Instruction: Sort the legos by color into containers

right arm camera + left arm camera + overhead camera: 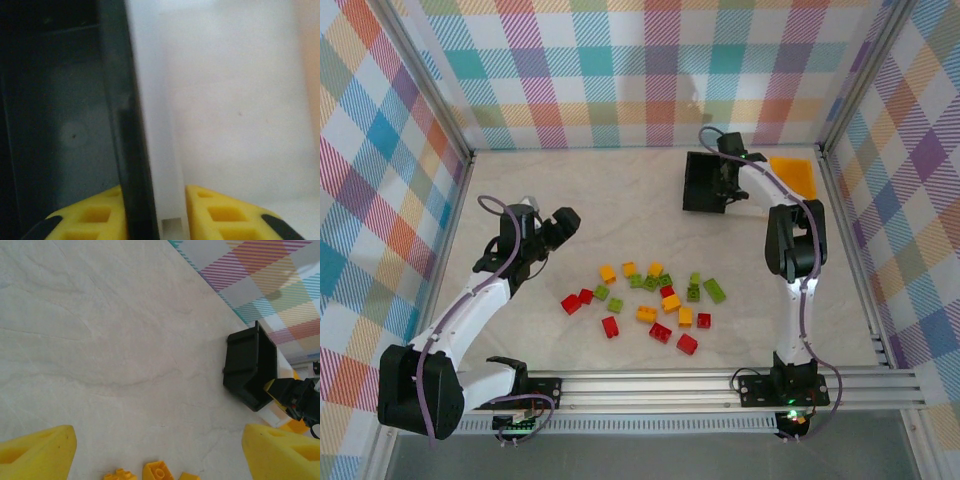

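Note:
Several red, yellow-orange and lime green legos (650, 295) lie scattered at mid-table. My left gripper (560, 222) hangs open to their upper left, with nothing between its fingers (40, 452); yellow bricks (159, 471) lie just below it. At the back right stand the black bin (703, 182) and the orange-yellow bin (793, 176). My right gripper (730, 186) is shut there across two adjoining walls, the black bin's (60, 125) and the white bin's (225, 100), with one yellow finger (90, 216) inside each. The bins' floors look bare where they show.
Plaid walls enclose the table on three sides. An aluminium rail (720, 385) runs along the near edge. Bare tabletop (125, 330) stretches between my left gripper and the black bin (247, 367).

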